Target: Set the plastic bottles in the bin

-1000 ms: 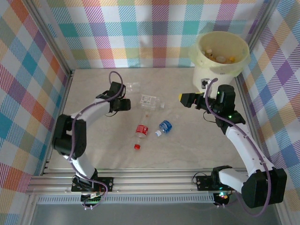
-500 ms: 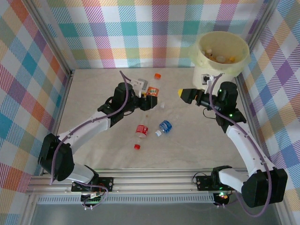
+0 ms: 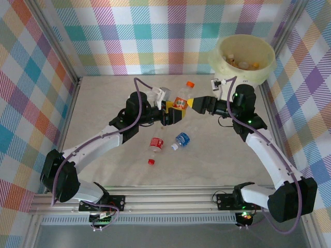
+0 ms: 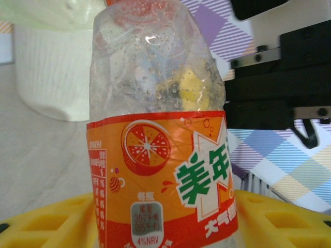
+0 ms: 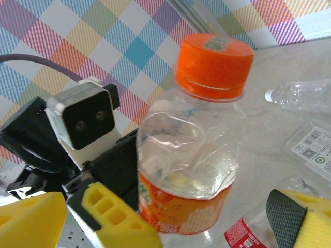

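My left gripper (image 3: 176, 111) is shut on the lower part of an orange-labelled plastic bottle (image 3: 181, 101) with an orange cap (image 5: 214, 59), held upright above the table. Its yellow fingers (image 4: 46, 222) press both sides of the bottle (image 4: 160, 155). My right gripper (image 3: 199, 105) is open right beside that bottle (image 5: 191, 155); its fingers (image 5: 305, 217) stand wide on either side without touching. A red-labelled bottle (image 3: 156, 144) and a blue-labelled bottle (image 3: 181, 139) lie on the table below. The bin (image 3: 244, 54), with bottles inside, stands at the back right.
A red cap (image 3: 151, 161) is on the red-labelled bottle. A clear bottle (image 5: 305, 95) and a flattened one with a white label (image 5: 310, 150) lie on the table behind the held bottle. Checked walls close in the table.
The left arm picked up the orange bottle and carried it up and to the right. The right gripper, still open, swung left to meet it.
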Controlling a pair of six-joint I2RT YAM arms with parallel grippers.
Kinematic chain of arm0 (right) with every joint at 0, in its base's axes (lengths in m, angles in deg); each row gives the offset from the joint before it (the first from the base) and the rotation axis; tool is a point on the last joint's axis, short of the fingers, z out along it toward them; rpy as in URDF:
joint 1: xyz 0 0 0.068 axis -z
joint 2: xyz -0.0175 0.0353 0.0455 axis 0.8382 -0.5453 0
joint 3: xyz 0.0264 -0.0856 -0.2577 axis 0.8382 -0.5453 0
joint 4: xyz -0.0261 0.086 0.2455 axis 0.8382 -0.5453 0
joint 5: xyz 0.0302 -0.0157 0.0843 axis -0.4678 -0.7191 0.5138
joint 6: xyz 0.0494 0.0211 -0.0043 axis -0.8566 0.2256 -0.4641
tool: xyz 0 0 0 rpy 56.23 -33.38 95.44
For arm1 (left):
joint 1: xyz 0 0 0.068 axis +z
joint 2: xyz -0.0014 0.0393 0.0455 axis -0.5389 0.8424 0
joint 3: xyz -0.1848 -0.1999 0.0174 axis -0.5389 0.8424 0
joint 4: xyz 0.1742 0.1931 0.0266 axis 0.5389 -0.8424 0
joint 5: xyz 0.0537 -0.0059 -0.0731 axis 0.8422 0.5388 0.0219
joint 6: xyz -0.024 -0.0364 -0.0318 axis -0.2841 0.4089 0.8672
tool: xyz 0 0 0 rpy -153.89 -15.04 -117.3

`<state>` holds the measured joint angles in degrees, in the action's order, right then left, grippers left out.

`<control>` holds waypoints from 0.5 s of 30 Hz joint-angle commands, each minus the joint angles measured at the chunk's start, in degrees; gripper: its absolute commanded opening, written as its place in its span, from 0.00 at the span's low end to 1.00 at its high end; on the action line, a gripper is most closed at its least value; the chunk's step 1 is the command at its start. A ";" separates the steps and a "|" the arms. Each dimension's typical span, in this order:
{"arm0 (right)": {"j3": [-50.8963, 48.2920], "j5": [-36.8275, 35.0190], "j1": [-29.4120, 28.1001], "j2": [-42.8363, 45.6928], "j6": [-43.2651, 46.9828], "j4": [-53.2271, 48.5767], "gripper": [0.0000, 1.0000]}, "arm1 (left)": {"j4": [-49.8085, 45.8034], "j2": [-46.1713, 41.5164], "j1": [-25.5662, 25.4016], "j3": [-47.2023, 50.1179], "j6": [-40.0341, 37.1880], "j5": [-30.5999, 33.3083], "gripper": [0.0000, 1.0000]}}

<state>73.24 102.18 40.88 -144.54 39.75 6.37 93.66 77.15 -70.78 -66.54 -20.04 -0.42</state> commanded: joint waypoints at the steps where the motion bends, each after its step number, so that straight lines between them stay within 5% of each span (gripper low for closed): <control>1: 2.63 -0.37 -0.93 -0.32 0.57 0.93 1.00 | 3.12 -1.64 -1.02 -1.11 0.52 -2.87 0.46; 9: 5.36 0.26 -2.55 -3.07 1.32 -1.76 0.96 | 3.69 0.24 -1.89 -2.76 0.70 -5.20 0.46; 15: 5.97 0.87 -2.90 -5.30 0.01 -0.85 0.82 | 3.81 2.01 -2.11 -3.81 0.52 -5.52 0.46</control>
<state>77.27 101.93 38.47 -148.91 39.92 5.15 94.82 78.20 -72.11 -68.57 -19.76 -4.29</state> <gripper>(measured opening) 0.827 0.605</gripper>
